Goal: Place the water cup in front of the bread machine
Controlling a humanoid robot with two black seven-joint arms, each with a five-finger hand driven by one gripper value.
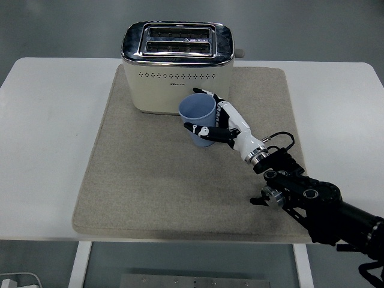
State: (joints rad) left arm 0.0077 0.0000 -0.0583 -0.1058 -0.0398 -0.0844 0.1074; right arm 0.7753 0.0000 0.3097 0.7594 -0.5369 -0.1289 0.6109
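A light blue water cup (197,117) stands upright on the beige mat (144,180), just in front of the right part of the cream toaster (177,66) with a chrome top. My right hand (217,123), white with black joints, reaches in from the lower right and its fingers (198,128) wrap around the cup's right side and front. The cup's base is partly hidden by the fingers, so I cannot tell whether it touches the mat. The left arm is out of view.
The mat covers the middle of the white table (48,138). My right forearm (312,201) lies over the mat's front right corner. The toaster's lever (239,53) sticks out on its right side.
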